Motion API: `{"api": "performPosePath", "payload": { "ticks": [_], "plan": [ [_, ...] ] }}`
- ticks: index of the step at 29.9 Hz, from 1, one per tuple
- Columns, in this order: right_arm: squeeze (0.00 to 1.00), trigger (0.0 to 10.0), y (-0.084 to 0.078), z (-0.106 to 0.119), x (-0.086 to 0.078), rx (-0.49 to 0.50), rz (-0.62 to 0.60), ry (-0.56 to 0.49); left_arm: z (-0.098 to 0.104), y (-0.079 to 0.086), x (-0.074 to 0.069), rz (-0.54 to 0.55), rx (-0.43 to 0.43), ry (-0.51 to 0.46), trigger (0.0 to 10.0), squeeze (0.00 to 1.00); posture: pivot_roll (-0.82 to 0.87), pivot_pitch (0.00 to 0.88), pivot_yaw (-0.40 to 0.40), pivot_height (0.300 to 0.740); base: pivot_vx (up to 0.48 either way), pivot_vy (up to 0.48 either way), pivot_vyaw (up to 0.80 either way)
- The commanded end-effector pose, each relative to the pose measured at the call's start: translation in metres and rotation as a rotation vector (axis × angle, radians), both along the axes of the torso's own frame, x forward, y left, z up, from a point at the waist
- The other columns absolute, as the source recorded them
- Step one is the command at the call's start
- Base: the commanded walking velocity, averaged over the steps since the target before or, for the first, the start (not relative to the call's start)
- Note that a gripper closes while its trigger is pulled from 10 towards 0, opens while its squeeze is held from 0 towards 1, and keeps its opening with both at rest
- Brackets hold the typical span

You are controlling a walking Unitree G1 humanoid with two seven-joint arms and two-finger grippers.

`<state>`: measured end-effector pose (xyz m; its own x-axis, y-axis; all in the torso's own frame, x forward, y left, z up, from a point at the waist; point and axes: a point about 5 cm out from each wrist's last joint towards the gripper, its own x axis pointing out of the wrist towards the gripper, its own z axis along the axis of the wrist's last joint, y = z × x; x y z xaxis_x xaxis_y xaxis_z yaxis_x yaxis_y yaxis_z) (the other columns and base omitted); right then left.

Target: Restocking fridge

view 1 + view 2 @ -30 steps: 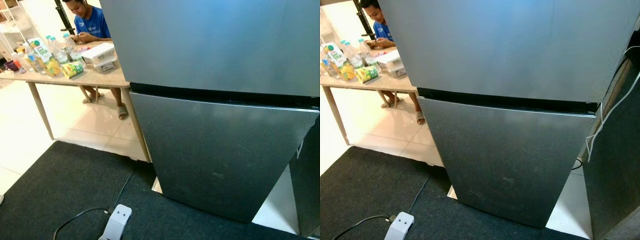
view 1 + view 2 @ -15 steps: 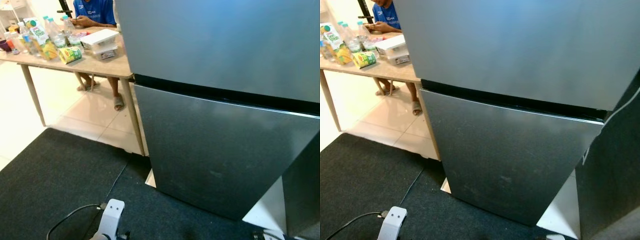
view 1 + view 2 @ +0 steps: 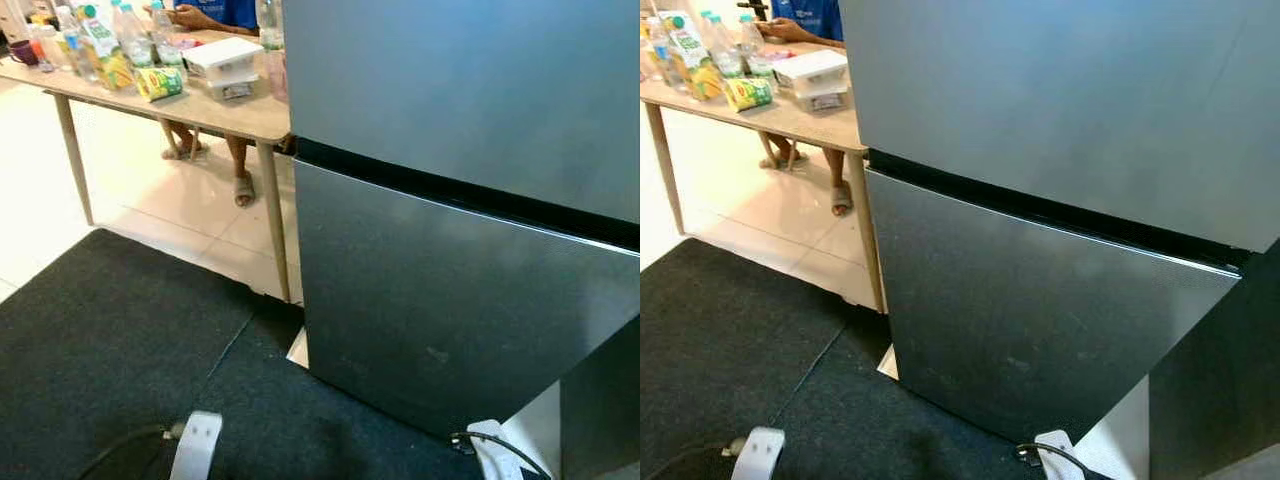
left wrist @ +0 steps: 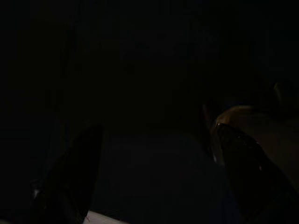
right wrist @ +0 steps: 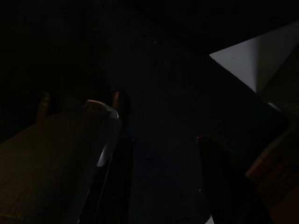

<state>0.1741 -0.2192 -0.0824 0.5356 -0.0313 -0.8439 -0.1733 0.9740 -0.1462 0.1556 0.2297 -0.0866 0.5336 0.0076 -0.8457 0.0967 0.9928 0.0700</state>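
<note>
Grey fridge (image 3: 450, 200) shut, top cut off; wrist views near-black.

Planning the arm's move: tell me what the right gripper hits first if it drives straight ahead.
Probably the black mat: the right gripper points down at it, nothing between. The view is dark, so depth is unsure.

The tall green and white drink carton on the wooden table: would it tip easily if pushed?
Probably, yes: the tall green and white drink carton stands upright, tall and narrow. Bottles crowd beside it on the wooden table, so it might knock them. Its weight cannot be judged.
</note>
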Motion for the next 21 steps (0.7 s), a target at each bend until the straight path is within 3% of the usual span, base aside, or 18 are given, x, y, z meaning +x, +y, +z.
{"api": "performPosePath", "payload": {
  "ticks": [1, 9, 12, 15, 21],
  "plan": [
    [0.0, 10.0, -0.003, -0.001, -0.003, -0.009, 0.008, 0.018, -0.003, -0.004, -0.004, -0.02, -0.002, 0.018, 10.0, 0.0, -0.02, 0.093, -0.011, 0.74, 0.0, 0.0, 0.0],
    [0.0, 10.0, -0.018, 0.0, -0.009, -0.022, -0.055, 0.013, -0.001, -0.008, 0.0, -0.082, -0.012, 0.011, 10.0, 0.0, -0.03, 0.126, 0.02, 0.74, 0.0, 0.0, 0.0],
    [0.0, 10.0, -0.018, 0.0, -0.011, -0.023, -0.06, 0.015, -0.001, -0.007, 0.0, -0.088, -0.01, 0.013, 10.0, 0.0, -0.03, 0.132, 0.028, 0.74, 0.0, 0.0, 0.0],
    [0.0, 10.0, -0.014, -0.006, -0.023, -0.013, -0.089, 0.03, 0.001, 0.002, -0.002, -0.106, 0.006, 0.018, 10.0, 0.0, -0.04, 0.14, 0.043, 0.74, 0.0, 0.0, 0.0],
    [0.0, 10.0, -0.013, -0.008, -0.027, -0.002, -0.116, 0.022, 0.0, 0.008, -0.007, -0.122, 0.025, 0.047, 10.0, 0.0, -0.07, 0.152, 0.052, 0.74, 0.0, 0.0, 0.0]
  ]
}}
